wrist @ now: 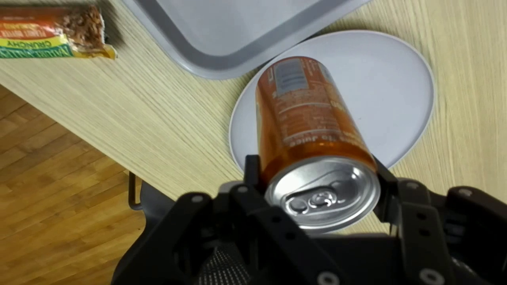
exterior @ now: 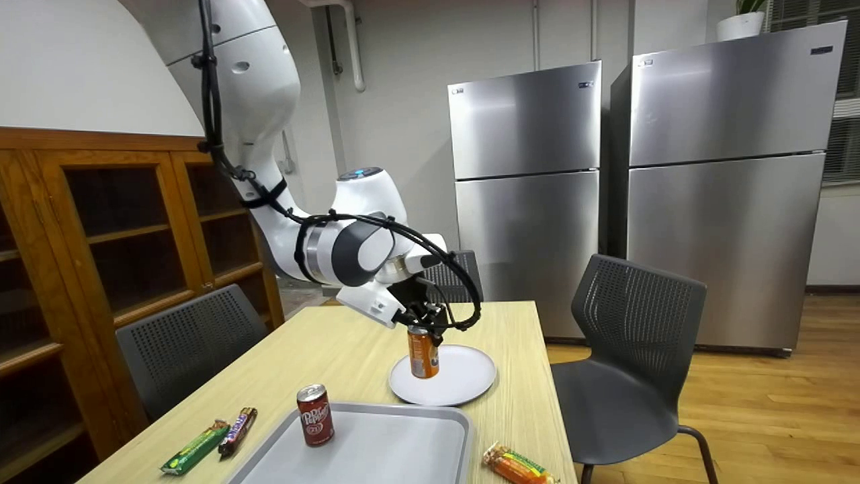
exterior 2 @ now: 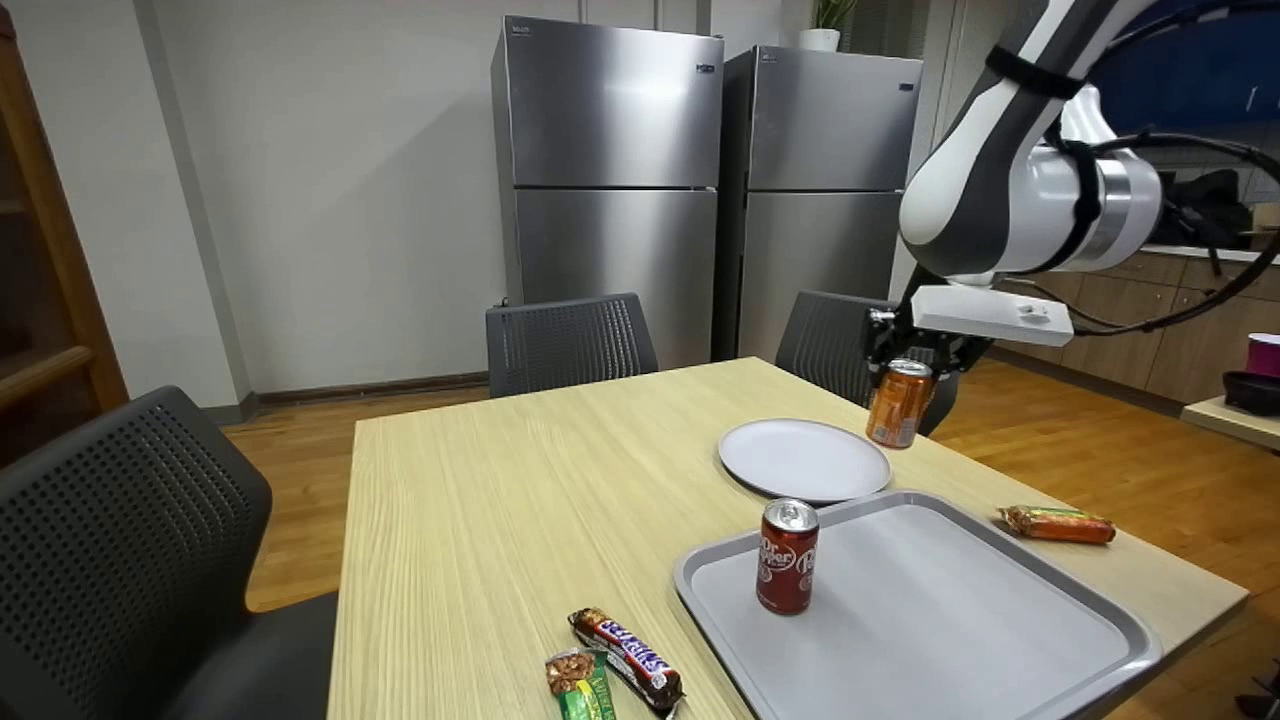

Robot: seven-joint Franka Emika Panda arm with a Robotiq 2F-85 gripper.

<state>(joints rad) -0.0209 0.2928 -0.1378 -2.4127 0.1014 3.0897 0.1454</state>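
The hand (wrist: pixel 317 174) is closed on the orange soda can (wrist: pixel 309 107), one finger on either side near the lid. In both exterior views the can hangs a little tilted, raised off the tabletop (exterior 2: pixel 500 500) and close to the plate (exterior 2: pixel 800 460); whether its base is squarely over the plate I cannot tell. This looks like a carrying step, with release not yet made. Any lowering would call for righting the can before letting go. Room seems tightest where the plate lies just beside the gray tray (exterior 2: pixel 950 590), near whose corner the Dr Pepper can (exterior 2: pixel 787 565) stands upright. The peanut butter granola bar (wrist: pixel 39 35) lies between tray and table edge. Wider bare wood stretches along the plate's opposite side.
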